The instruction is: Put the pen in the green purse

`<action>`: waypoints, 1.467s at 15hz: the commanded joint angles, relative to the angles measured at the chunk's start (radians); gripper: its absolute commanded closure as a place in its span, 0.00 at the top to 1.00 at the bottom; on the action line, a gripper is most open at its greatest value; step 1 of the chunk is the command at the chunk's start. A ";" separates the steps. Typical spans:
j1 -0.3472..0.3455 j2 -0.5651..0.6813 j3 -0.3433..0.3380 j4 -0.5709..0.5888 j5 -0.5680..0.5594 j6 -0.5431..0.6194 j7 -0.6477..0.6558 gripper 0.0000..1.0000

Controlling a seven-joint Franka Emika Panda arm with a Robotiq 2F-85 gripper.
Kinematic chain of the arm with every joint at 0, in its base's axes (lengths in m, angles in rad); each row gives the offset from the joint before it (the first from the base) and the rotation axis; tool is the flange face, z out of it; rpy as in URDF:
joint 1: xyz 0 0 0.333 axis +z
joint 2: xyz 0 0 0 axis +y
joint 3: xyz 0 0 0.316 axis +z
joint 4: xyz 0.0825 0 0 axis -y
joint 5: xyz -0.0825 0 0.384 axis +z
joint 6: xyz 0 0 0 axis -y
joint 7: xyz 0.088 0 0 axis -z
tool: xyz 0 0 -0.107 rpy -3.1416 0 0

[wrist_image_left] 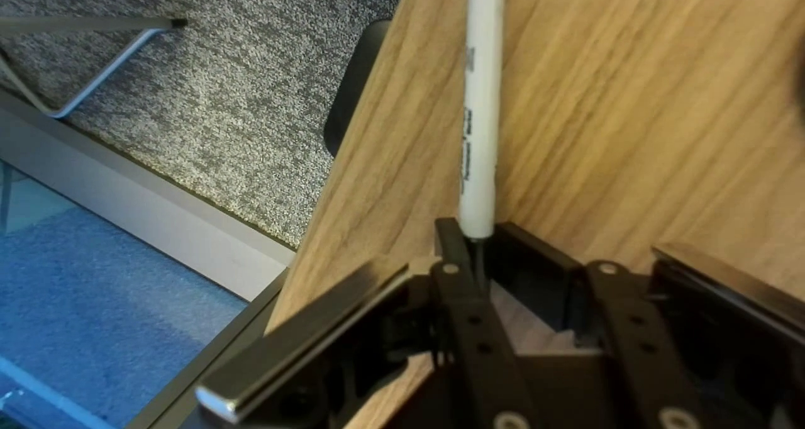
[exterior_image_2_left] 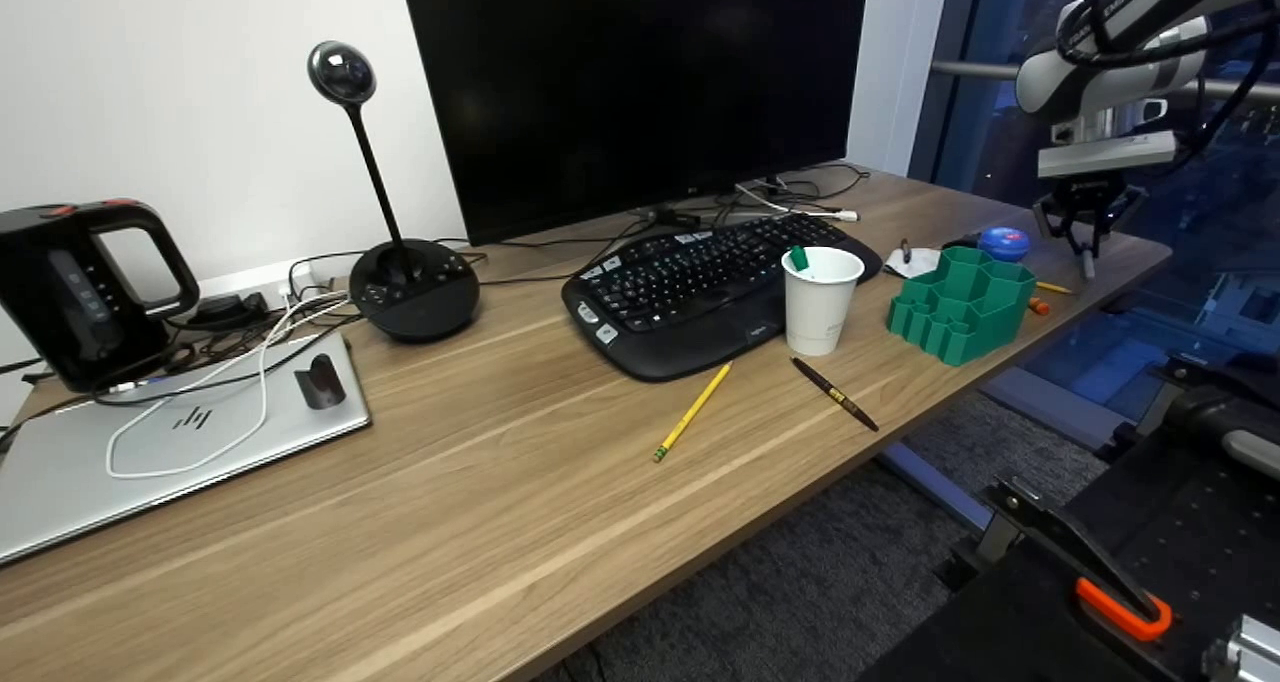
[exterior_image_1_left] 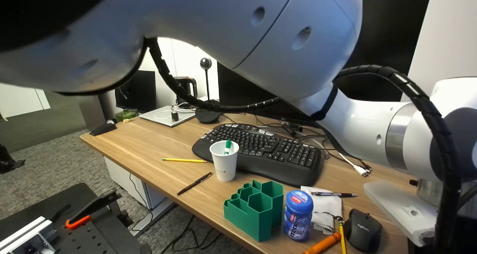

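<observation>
The green holder (exterior_image_1_left: pixel 248 211) with several upright compartments stands near the front edge of the desk; it also shows in an exterior view (exterior_image_2_left: pixel 960 307). A yellow pencil (exterior_image_1_left: pixel 184 160) lies flat left of the paper cup, and also shows in an exterior view (exterior_image_2_left: pixel 693 412). A second yellow pencil (exterior_image_1_left: pixel 342 233) lies beside the mouse. My gripper (exterior_image_2_left: pixel 1083 244) is low over the far right end of the desk, past the holder. In the wrist view its jaws (wrist_image_left: pixel 475 233) are shut on the end of a white marker (wrist_image_left: pixel 483 102), which extends away from the fingertips. An exterior view leaves the fingers out of the frame.
The paper cup (exterior_image_1_left: pixel 224 168) holds a green marker. A dark pen (exterior_image_1_left: pixel 194 183) lies before it. The blue tub (exterior_image_1_left: pixel 298 216) stands beside the holder, near an orange marker (exterior_image_1_left: pixel 323 243), the mouse (exterior_image_1_left: pixel 363 229) and a white cloth (exterior_image_1_left: pixel 328 209). The keyboard (exterior_image_2_left: pixel 700 292) lies behind the cup.
</observation>
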 commanded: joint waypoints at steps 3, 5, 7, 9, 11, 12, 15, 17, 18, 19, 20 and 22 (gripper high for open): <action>0.047 -0.215 0.031 -0.203 0.023 0.230 -0.083 0.05; 0.068 -0.290 0.052 -0.287 0.025 0.356 -0.136 0.05; 0.086 -0.363 0.086 -0.376 0.025 0.466 -0.206 0.05; 0.094 -0.430 0.134 -0.470 0.025 0.562 -0.291 0.05; 0.094 -0.488 0.189 -0.568 0.023 0.657 -0.379 0.05; 0.089 -0.515 0.220 -0.618 0.022 0.704 -0.425 0.05; 0.051 -0.588 0.332 -0.770 0.030 0.825 -0.587 0.05; 0.007 -0.643 0.427 -0.884 0.034 0.884 -0.696 0.05; -0.025 -0.668 0.482 -0.940 0.036 0.907 -0.751 0.05; -0.079 -0.692 0.563 -0.997 0.054 0.933 -0.813 0.05; -0.130 -0.716 0.639 -1.053 0.068 0.951 -0.868 0.05; -0.232 -0.760 0.791 -1.169 0.152 0.996 -1.005 0.05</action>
